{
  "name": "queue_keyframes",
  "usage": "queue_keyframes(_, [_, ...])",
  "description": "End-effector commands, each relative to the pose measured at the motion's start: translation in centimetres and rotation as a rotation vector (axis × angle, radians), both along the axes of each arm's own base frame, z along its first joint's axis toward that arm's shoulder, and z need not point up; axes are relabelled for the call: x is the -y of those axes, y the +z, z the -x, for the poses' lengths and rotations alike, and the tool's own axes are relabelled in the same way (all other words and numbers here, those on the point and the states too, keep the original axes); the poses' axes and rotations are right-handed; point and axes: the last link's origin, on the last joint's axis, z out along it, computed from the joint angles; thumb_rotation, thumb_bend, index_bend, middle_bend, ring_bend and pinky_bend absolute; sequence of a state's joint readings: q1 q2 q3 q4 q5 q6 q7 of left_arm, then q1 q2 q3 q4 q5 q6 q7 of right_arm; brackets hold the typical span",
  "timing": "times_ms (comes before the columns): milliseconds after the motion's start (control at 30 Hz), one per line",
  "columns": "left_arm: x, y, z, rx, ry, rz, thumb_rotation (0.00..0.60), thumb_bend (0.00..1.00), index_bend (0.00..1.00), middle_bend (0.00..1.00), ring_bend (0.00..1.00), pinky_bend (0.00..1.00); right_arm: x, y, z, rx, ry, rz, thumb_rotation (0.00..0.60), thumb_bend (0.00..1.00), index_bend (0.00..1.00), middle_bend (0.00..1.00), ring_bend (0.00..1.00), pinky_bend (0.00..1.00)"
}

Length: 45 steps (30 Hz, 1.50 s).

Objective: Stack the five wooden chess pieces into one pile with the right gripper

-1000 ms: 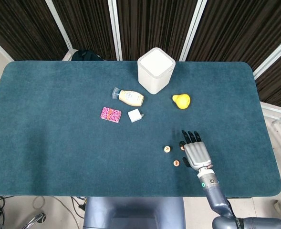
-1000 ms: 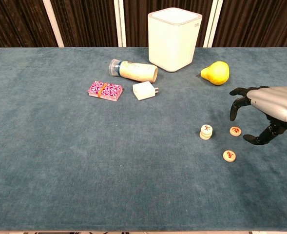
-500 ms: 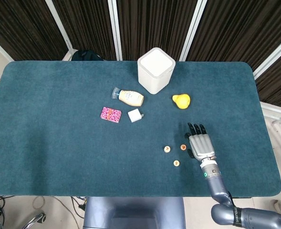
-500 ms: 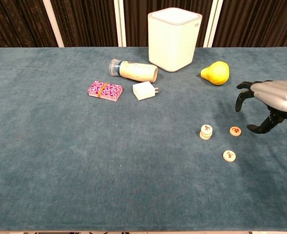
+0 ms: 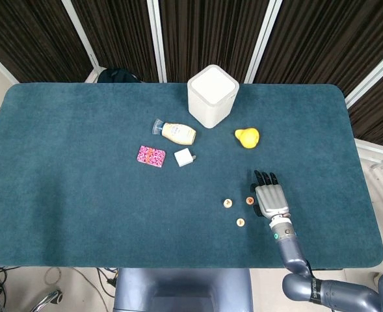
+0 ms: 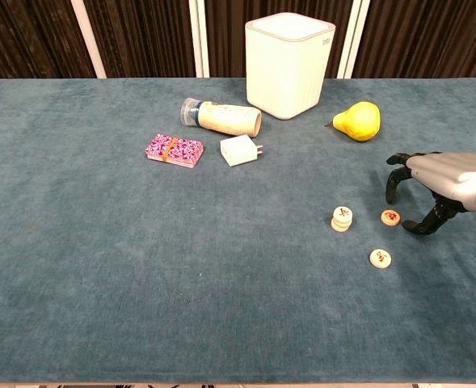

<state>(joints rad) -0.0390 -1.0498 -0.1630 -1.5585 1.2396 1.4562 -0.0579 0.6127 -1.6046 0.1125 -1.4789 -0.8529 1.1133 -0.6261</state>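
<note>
The right hand (image 6: 431,187) has drifted back toward the loose chess piece (image 6: 391,217) just left of its spread, empty fingers; pickup looks next.

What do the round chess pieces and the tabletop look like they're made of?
Single chess pieces and the pile: pale tan discs with a matte face and red marks, consistent with unvarnished wood; grain is too small to see. Table: teal covering with a soft mottled nap and no glare, probably felt or short-pile fabric.
</note>
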Motion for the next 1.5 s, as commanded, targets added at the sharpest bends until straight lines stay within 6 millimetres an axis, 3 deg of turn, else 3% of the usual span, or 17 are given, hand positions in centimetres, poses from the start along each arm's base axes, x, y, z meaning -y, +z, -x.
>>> queue_keyframes(33, [0.0, 0.0, 0.0, 0.0, 0.001, 0.0, 0.6, 0.15, 0.06, 0.0, 0.0, 0.09, 0.1, -0.2, 0.0, 0.004, -0.001, 0.0, 0.6, 0.42, 0.41, 0.0, 0.0, 0.0])
queue_keyframes(1500, [0.0, 0.1, 0.1, 0.002, 0.005, -0.001, 0.6, 0.15, 0.06, 0.0, 0.0, 0.09, 0.0, -0.5, -1.3, 0.019, 0.023, 0.002, 0.6, 0.42, 0.49, 0.0, 0.0, 0.0])
